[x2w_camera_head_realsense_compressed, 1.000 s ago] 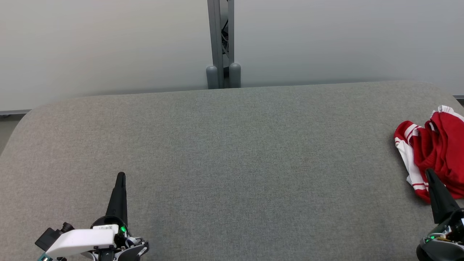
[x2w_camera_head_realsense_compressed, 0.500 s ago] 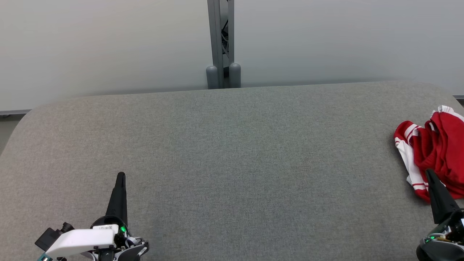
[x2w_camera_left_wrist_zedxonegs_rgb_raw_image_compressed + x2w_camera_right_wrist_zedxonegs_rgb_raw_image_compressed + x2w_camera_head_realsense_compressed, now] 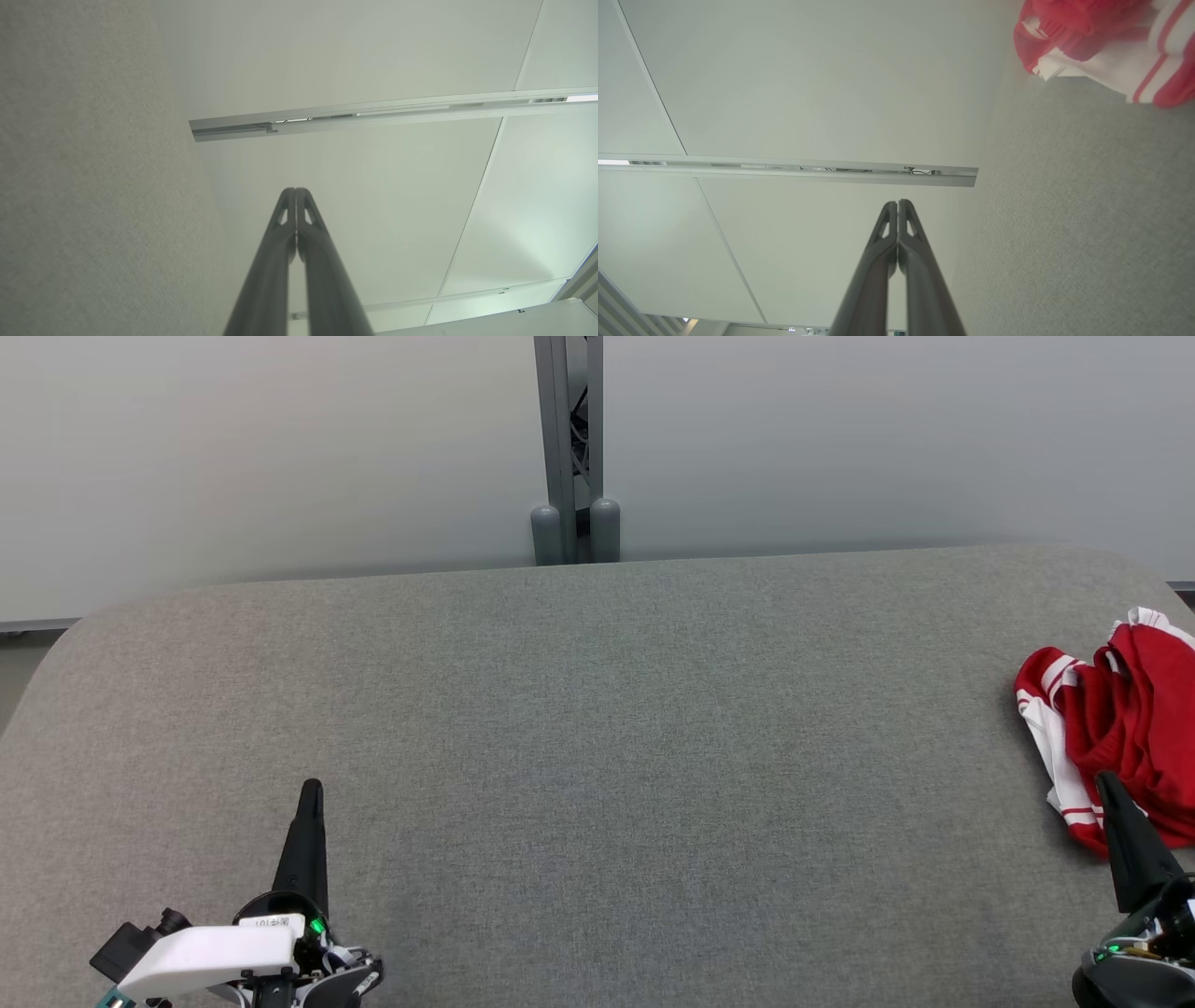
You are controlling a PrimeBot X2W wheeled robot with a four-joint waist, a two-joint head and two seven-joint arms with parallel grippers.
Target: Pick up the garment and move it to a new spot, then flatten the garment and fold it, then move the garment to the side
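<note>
A crumpled red garment (image 3: 1125, 723) with white striped trim lies at the far right of the grey padded surface (image 3: 597, 737), partly cut off by the head view's edge. It also appears at the top right of the right wrist view as the garment (image 3: 1106, 42). My right gripper (image 3: 1108, 782) is shut at the lower right, its tip over the garment's near edge, holding nothing; its fingers meet in the right gripper (image 3: 897, 204) wrist view. My left gripper (image 3: 312, 789) is shut and empty at the lower left, far from the garment, tips together as the left gripper (image 3: 295, 190).
The grey padded surface has rounded corners and a far edge against a pale wall (image 3: 280, 448). A grey metal post (image 3: 569, 448) with two capped feet stands behind the far edge at the middle. The floor shows at the far left.
</note>
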